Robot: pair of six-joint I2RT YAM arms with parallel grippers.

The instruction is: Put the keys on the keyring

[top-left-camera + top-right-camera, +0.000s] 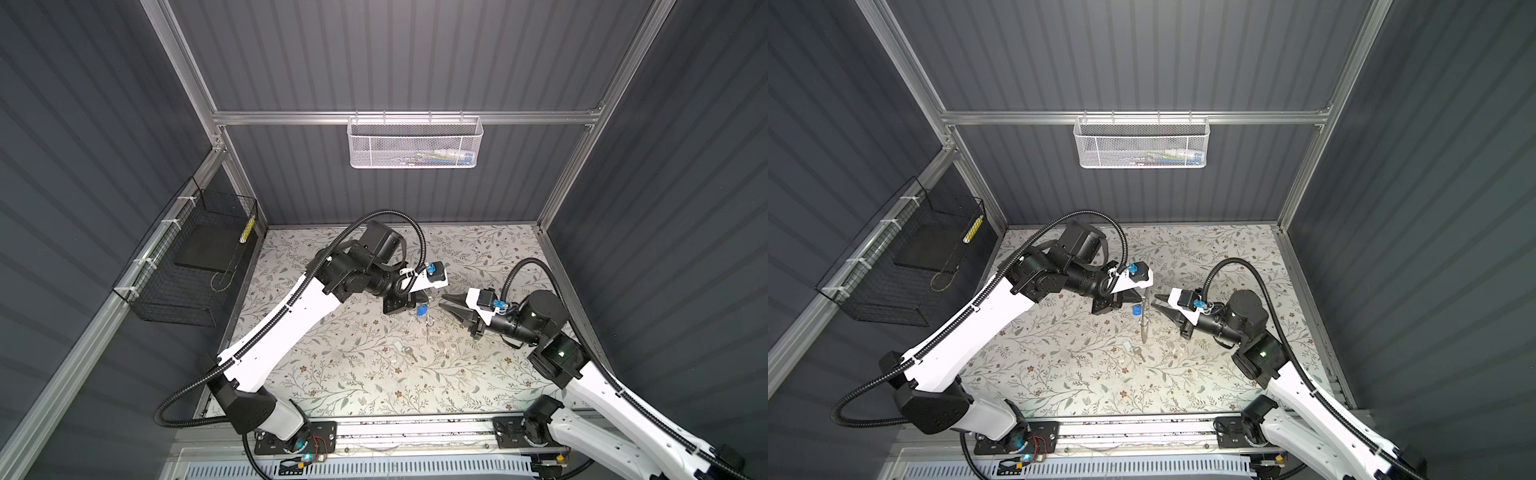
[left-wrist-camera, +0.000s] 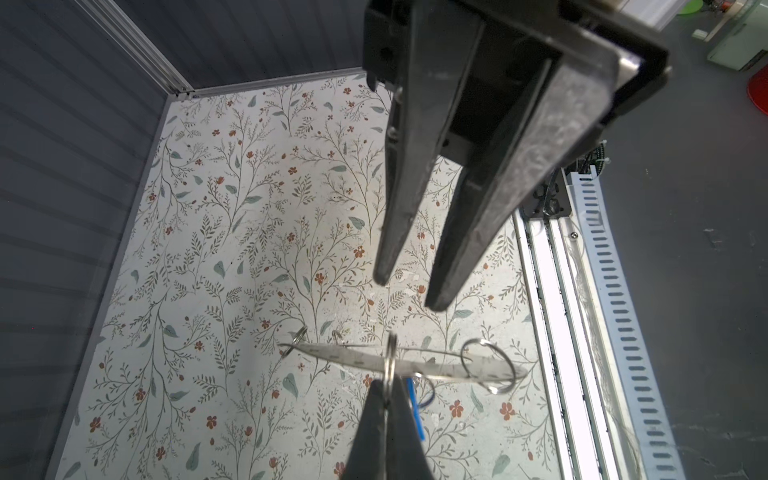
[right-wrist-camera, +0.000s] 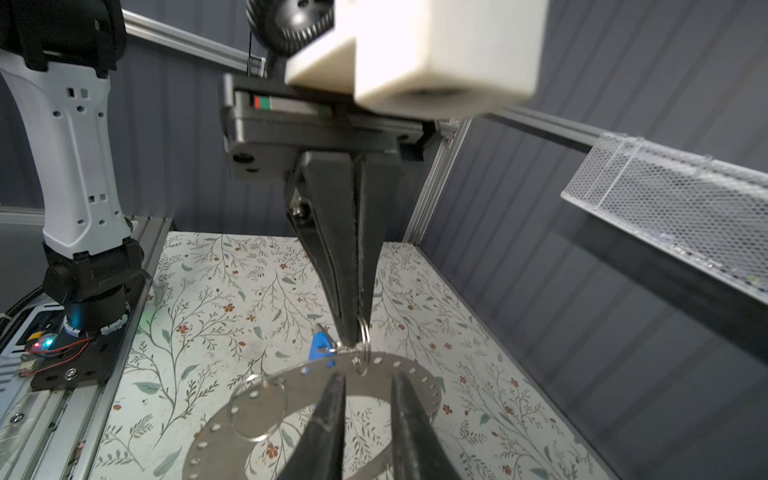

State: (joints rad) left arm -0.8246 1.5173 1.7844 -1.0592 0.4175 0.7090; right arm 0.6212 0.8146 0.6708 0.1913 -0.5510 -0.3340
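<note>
My left gripper [image 1: 419,297] is shut on a small split ring [image 3: 365,336] that passes through a hole in the keyring [image 3: 415,374]. The grey keyring hangs from it above the mat, edge-on in a top view [image 1: 1144,322] and in the left wrist view [image 2: 357,357]. The blue-headed key [image 1: 422,309] dangles beside the left fingertips at the keyring's rim [image 3: 320,345]. The whitish-headed key [image 1: 405,352] lies loose on the mat nearer the front. My right gripper [image 1: 441,301] faces the keyring, open, with nothing between its fingers [image 3: 397,399].
More small split rings [image 2: 486,365] hang on the keyring. A white mesh basket [image 1: 415,143] is on the back wall and a black wire basket [image 1: 187,266] on the left wall. An aluminium rail [image 1: 415,428] runs along the front edge.
</note>
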